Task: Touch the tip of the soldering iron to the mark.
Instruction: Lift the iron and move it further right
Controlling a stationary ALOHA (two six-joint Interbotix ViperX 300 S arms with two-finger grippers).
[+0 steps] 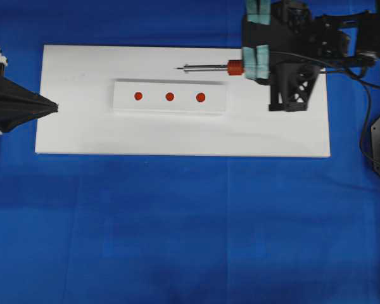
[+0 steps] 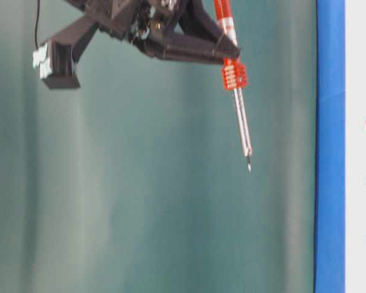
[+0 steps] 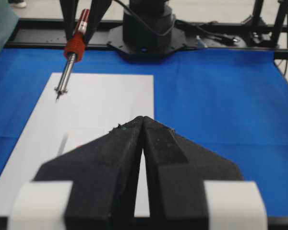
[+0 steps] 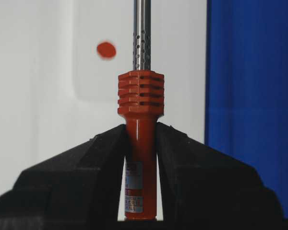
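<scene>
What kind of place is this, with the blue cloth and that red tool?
Probably a robotics lab test bench: a blue cloth, a white board with red dots, and the right end effector holding a soldering iron.

Right wrist view: the soldering iron [image 4: 141,120] is cut off at the top edge, so its tip is out of frame there; the lower handle is visible between the right end effector's fingers, and the handle label print is too small to read. Only one red mark [image 4: 106,50] shows, blurred.

Table-level view: the white board [image 2: 361,146] is cut by the right edge.

Overhead view: the left end effector [image 1: 50,107] body is cropped at the left edge.
</scene>
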